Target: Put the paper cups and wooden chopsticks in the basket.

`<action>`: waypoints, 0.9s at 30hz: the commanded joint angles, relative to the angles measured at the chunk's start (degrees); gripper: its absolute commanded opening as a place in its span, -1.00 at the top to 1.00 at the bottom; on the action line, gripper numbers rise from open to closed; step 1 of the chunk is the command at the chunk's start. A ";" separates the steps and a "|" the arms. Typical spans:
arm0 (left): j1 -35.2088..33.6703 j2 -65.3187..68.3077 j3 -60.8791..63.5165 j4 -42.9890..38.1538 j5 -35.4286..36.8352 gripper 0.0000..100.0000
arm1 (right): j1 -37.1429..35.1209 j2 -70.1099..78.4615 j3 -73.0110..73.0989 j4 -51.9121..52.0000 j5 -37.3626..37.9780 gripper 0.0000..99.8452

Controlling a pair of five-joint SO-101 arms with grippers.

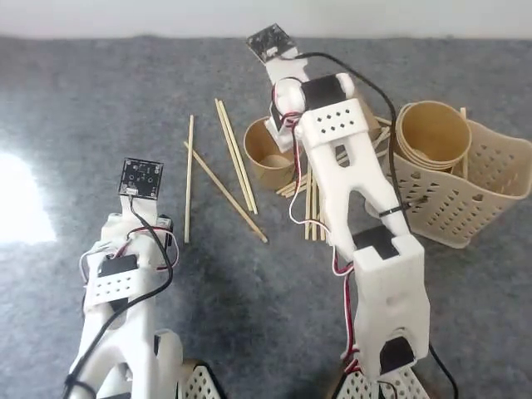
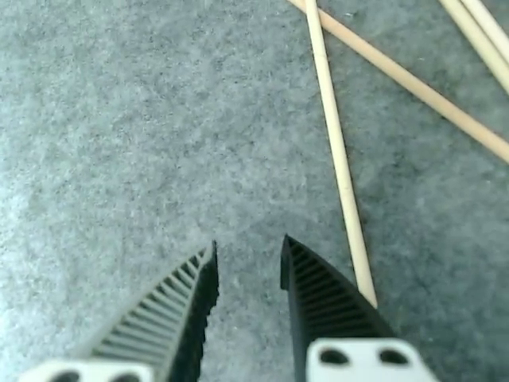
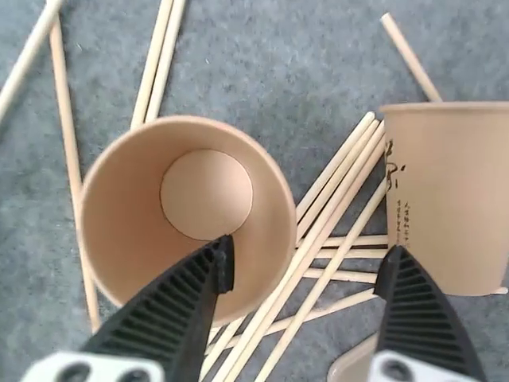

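Grey carpeted table point(image 1: 66, 100), perforated beige basket point(image 1: 490, 191) on the right arm's side holding nested paper cups point(image 1: 432, 133), right gripper point(image 3: 310, 251) spread wide over an upright paper cup point(image 3: 187, 215), left gripper point(image 2: 250, 243) parted and empty beside one chopstick point(image 2: 338, 151), loose wooden chopsticks point(image 1: 235, 158) scattered on the carpet

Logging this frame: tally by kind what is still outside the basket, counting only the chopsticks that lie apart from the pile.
Paper cups standing outside the basket: 2
Chopsticks lying apart from the pile: 4
Total: 6
The pile's sticks overlap too much to count.
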State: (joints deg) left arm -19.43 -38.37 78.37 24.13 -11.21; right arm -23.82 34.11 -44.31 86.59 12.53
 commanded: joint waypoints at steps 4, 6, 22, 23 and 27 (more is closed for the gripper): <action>0.35 -1.23 -0.13 -1.32 0.35 0.73 | 0.22 0.92 -2.81 -1.36 -0.35 0.43; 0.35 -1.23 -0.13 -1.32 0.35 0.73 | 0.40 0.92 -2.81 -1.27 -0.35 0.53; 0.35 -1.23 -0.13 -1.32 0.35 0.73 | 0.75 1.27 -2.81 -0.66 -0.70 0.99; 0.35 -1.23 -0.13 -1.32 0.35 0.73 | 0.75 1.01 -2.81 -0.13 -0.62 0.99; 0.35 -1.23 -0.13 -1.32 0.35 0.73 | 0.48 -1.01 -5.71 5.05 -0.70 0.99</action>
State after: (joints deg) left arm -19.43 -38.37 78.37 24.13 -11.21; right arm -23.91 36.04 -45.19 88.09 12.53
